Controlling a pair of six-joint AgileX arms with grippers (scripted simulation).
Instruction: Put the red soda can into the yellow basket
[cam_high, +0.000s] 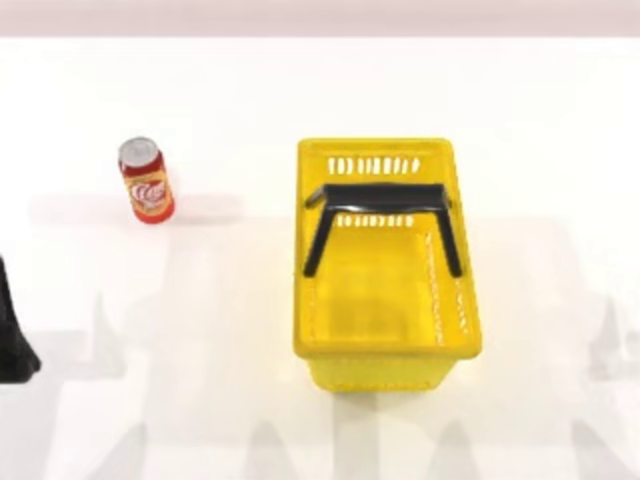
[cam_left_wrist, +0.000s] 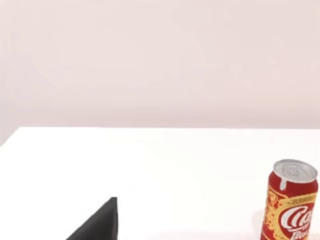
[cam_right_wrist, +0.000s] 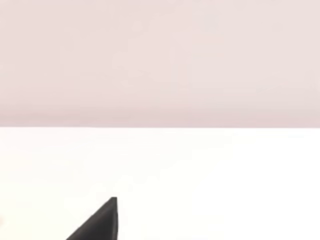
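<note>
Spreading across every view is a plain white table (cam_high: 230, 100), glossy enough to carry faint grey shadows, and behind its far edge rises a bare pale pinkish wall (cam_left_wrist: 160, 60). At the top view's left edge a dark piece of my left arm (cam_high: 12, 330) pokes in; the left gripper (cam_left_wrist: 100, 225) shows only as one black finger tip in its wrist view, so I cannot tell whether its jaws are open or closed.

Next comes the red soda can (cam_high: 147, 180), standing upright on the left part of the table, well apart from the basket. It has a silver top with a pull tab, an orange band and a cream round logo with swirling script; the lettering is too small to read.

Right of centre sits the yellow basket (cam_high: 385, 345), a slotted rectangular tub with nothing visible inside and black handles (cam_high: 380, 198) resting across its far half.

For the right gripper (cam_right_wrist: 100, 222), one black tip alone appears in its wrist view, and its jaw state cannot be told.
</note>
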